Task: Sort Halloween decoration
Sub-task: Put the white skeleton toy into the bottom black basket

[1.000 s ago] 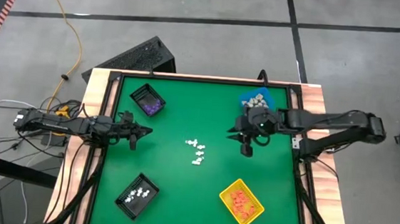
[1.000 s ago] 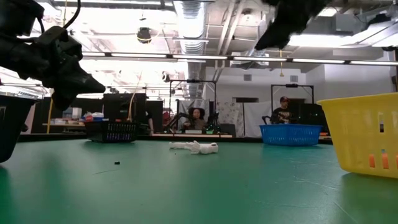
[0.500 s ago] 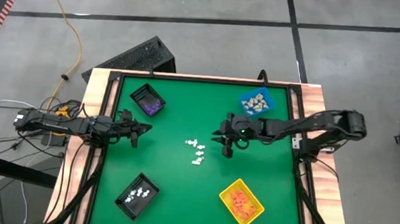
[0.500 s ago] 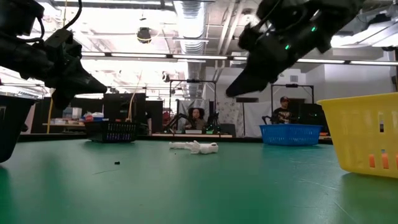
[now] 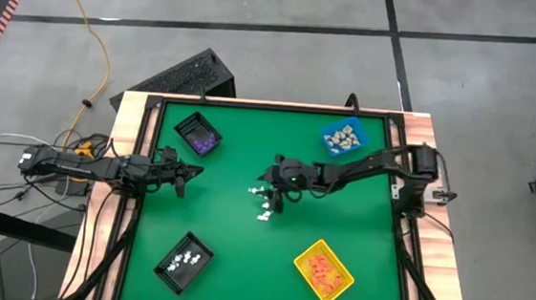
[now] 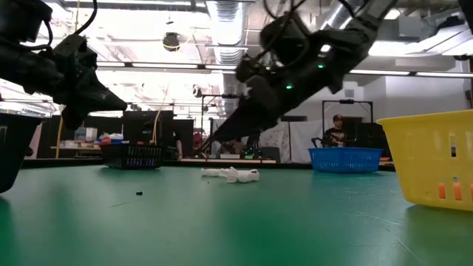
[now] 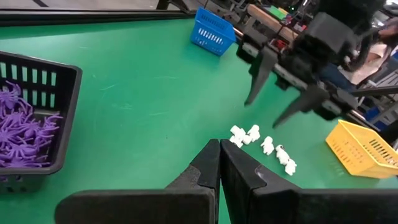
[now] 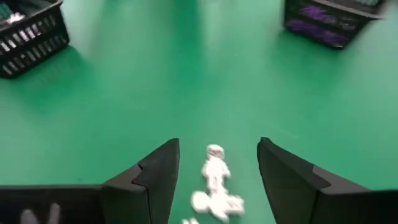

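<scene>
From above, my right gripper (image 5: 270,190) is over the white Halloween decoration (image 5: 264,203) in the middle of the green table (image 5: 222,252), fingers spread. My left gripper (image 5: 186,174) waits near the left edge, pressed together.

At table height, the white pieces (image 6: 233,174) lie on the mat under my right gripper.

My right wrist sees one white figure (image 8: 215,167) between my spread fingers (image 8: 158,171).

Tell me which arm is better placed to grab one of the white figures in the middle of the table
The right. Its claw hangs open directly over the white figures, one showing between its fingers. The left claw is shut, off near the table's left edge.
</scene>
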Available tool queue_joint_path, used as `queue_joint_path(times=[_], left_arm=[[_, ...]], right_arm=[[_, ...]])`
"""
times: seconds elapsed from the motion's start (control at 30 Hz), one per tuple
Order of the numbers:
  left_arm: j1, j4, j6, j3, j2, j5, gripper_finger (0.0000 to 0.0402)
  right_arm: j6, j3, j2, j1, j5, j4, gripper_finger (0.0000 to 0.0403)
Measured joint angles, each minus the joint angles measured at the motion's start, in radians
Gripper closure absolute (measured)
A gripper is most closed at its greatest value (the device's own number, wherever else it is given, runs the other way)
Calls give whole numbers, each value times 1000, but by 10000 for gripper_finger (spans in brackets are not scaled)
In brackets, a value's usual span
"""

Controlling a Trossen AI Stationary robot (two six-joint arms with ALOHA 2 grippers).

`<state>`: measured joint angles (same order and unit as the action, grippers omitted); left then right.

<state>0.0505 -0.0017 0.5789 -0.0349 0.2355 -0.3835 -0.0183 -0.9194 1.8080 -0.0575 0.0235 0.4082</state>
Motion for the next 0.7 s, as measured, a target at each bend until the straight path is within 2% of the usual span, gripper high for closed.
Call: queue_joint_path(times=[0.23, 0.53, 0.7], left_arm=[[0, 0, 1, 0, 0, 1, 401], [0, 0, -10, 0, 0, 1, 401], [0, 0, -17, 0, 0, -2, 401]], right_arm=[[49, -137, 114, 12, 4, -113, 170], [25, -158, 192, -5, 5, -149, 173], [24, -158, 202, -10, 4, -147, 197]])
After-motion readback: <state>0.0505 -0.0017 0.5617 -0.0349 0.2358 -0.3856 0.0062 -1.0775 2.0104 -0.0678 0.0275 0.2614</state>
